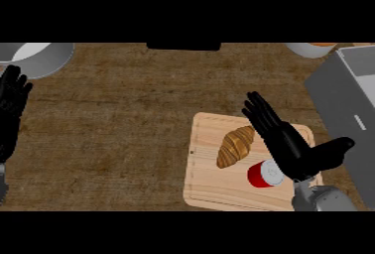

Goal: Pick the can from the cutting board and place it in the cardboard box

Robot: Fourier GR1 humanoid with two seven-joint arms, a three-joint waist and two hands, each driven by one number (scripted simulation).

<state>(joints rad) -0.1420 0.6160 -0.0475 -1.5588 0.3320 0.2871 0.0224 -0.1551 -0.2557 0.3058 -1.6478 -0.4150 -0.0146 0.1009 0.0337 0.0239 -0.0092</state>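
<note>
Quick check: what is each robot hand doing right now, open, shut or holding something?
Left robot hand: open, resting at the left edge, holding nothing.
Right robot hand: open above the cutting board, beside the can, not holding it.

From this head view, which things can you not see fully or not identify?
- Can: its right side is hidden by the right hand.
- Cardboard box: none recognisable; only a grey container, cut by the right edge.
- Grey bowl, top left: cut by the top edge.
- Left hand: cut by the left edge.
</note>
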